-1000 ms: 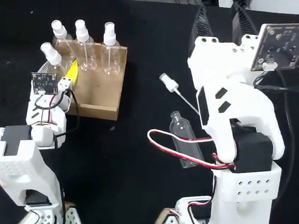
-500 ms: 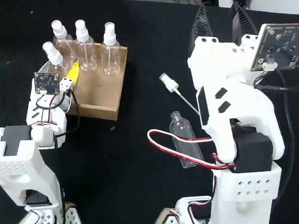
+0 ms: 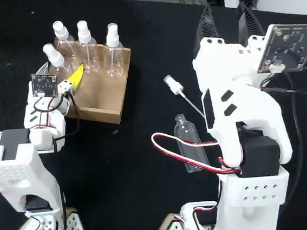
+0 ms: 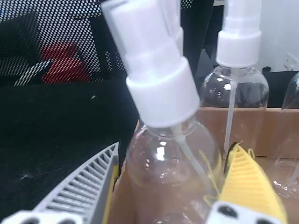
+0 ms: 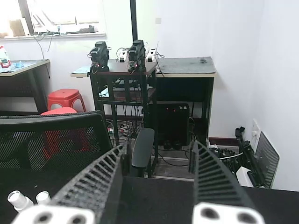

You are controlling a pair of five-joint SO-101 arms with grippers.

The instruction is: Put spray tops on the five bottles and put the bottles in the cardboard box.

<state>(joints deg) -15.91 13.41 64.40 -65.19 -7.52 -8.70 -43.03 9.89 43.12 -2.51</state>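
1. The left gripper (image 4: 175, 149) sits at the left edge of the cardboard box (image 3: 103, 96). Its jaws are parted on either side of a capped bottle (image 3: 54, 59) and do not visibly pinch it. That bottle leans (its white top tilts off vertical in the left wrist view). I judge that a careless pull-back could catch it with the yellow finger (image 4: 247, 182) and tip it out.
2. Three more capped bottles (image 3: 86, 46) line the box's far side. They are clear plastic with white tops and thin dip tubes inside.
3. On the black table (image 3: 138, 162), well apart from the box, lies the last spray top (image 3: 174, 85), its tube trailing. Near it the bare bottle (image 3: 187, 130) lies on its side, partly under the right arm's cable (image 3: 166, 149), which might snag a grasp.
4. The right gripper (image 5: 159, 147) is raised, partly open and empty.
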